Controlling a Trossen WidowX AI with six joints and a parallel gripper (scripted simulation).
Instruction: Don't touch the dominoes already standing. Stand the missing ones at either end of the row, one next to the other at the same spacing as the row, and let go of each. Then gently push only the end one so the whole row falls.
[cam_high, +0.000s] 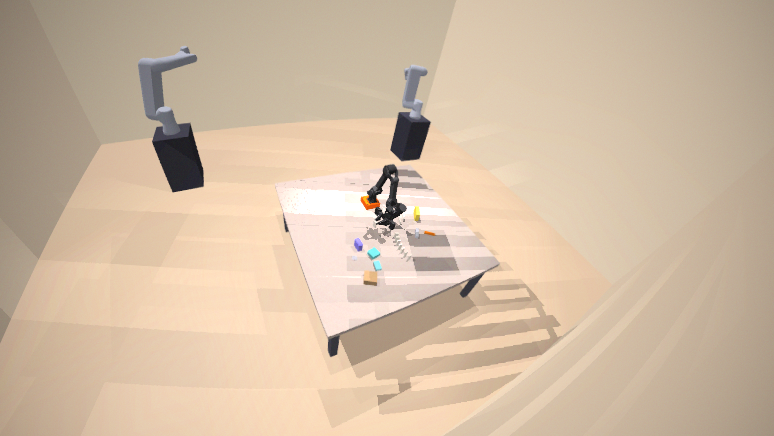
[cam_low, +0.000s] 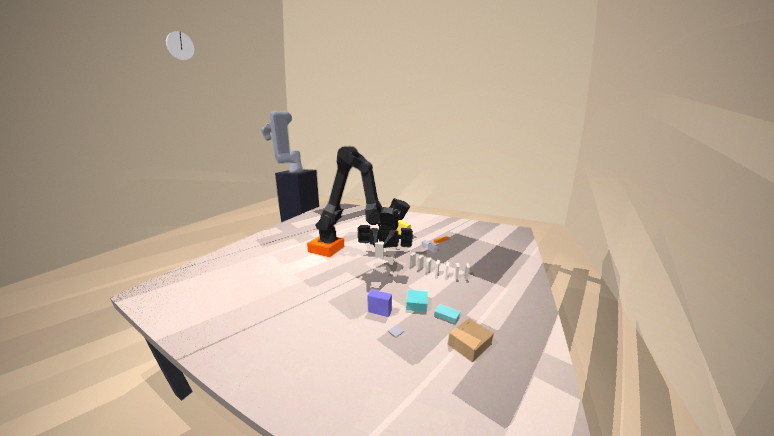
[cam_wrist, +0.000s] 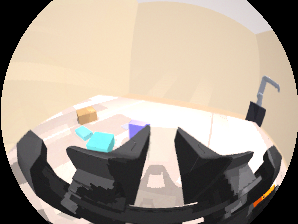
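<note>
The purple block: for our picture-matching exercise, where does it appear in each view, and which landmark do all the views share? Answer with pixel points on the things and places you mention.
Top: purple block (cam_high: 358, 244) (cam_low: 379, 303) (cam_wrist: 136, 130), just left of centre, below the arm.
Exterior: lower middle.
Wrist: centre, partly behind a finger.
Shared landmark: the brown box (cam_high: 370, 278) (cam_low: 470, 339) (cam_wrist: 86, 115).

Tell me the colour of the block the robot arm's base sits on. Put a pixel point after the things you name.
Orange (cam_high: 369, 203) (cam_low: 324, 247), clearest in the exterior view.
</note>
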